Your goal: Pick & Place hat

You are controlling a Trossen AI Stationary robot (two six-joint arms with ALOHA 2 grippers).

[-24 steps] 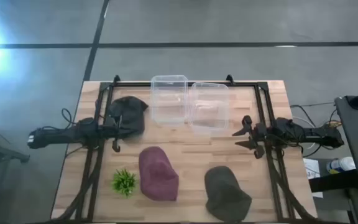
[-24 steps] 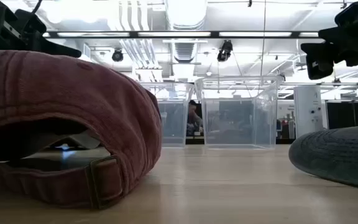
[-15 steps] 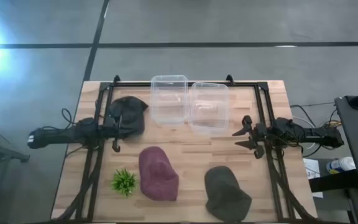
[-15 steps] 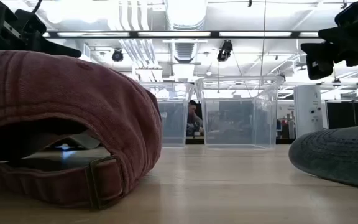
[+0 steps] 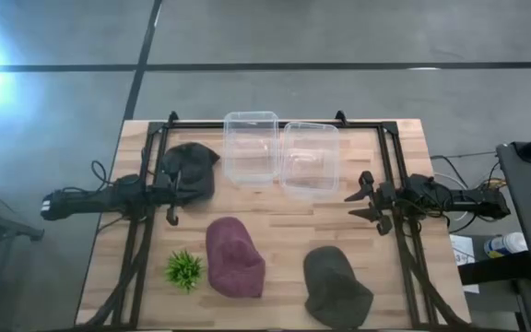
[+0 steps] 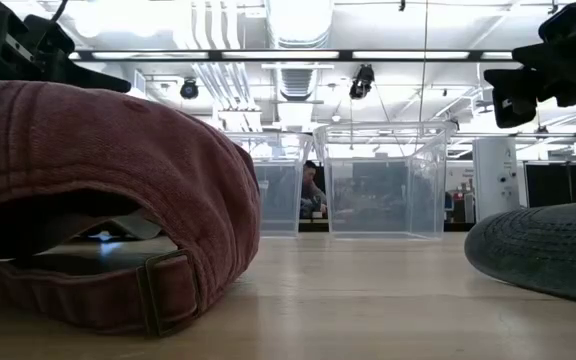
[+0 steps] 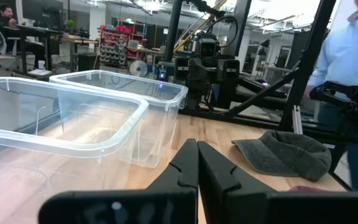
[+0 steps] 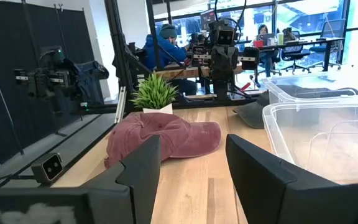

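Three hats lie on the wooden table: a black one (image 5: 190, 168) at the far left, a maroon one (image 5: 234, 257) near the middle front, crown up, and a grey-green one (image 5: 336, 286) at the near right. My left gripper (image 5: 194, 190) is shut and empty, hovering by the black hat's near edge; the low view shows it raised (image 6: 28, 45). My right gripper (image 5: 353, 205) is open and empty at the right, above the table (image 6: 538, 75). Its wrist view looks toward the maroon hat (image 8: 160, 140).
Two clear plastic bins (image 5: 251, 148) (image 5: 310, 159) stand side by side at the table's far middle. A small green plant (image 5: 184, 269) stands at the near left beside the maroon hat. A person in a blue shirt (image 7: 353, 50) stands beyond the table.
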